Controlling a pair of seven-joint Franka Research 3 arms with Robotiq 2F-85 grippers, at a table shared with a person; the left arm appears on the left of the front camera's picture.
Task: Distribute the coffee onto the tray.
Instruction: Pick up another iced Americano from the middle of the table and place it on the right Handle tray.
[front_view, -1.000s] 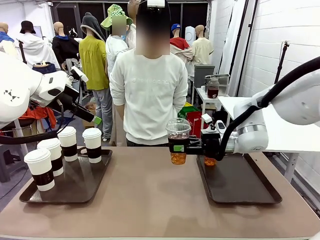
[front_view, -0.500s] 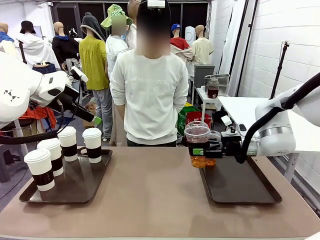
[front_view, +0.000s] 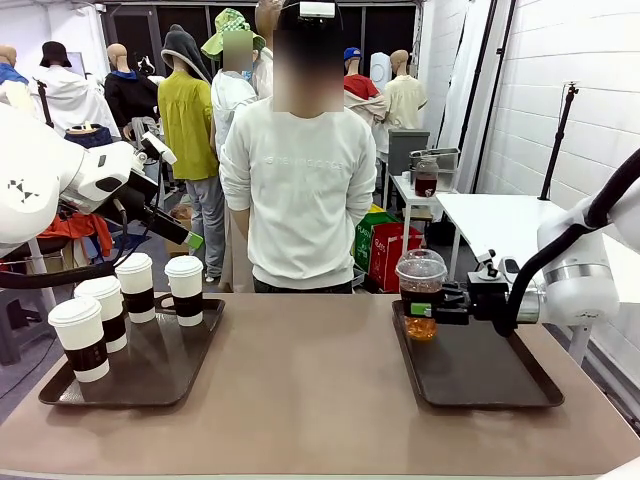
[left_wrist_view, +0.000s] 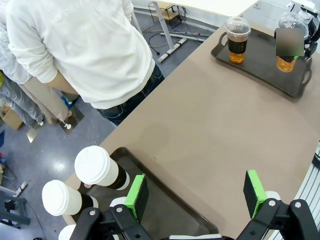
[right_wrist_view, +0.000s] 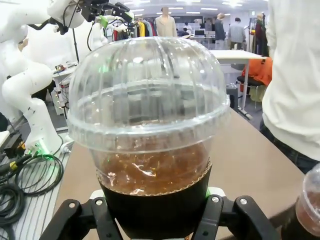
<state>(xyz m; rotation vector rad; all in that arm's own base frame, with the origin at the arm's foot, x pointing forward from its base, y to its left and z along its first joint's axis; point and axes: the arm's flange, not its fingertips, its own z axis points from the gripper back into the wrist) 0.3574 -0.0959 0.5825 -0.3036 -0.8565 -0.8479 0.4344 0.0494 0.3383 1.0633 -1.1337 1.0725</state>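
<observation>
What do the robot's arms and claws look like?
Both arms are big, round and shiny white. The left arm has little dark triangle marks on its side, and the right arm has a silver ring and a thick black cable looping off it. The left gripper and right gripper are black, with bright green pads on their fingers.

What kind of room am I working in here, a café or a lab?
Likely a lab or workshop, not a café: a bare white block wall, cables on the floor, and a plain table with trays of coffee.
</observation>
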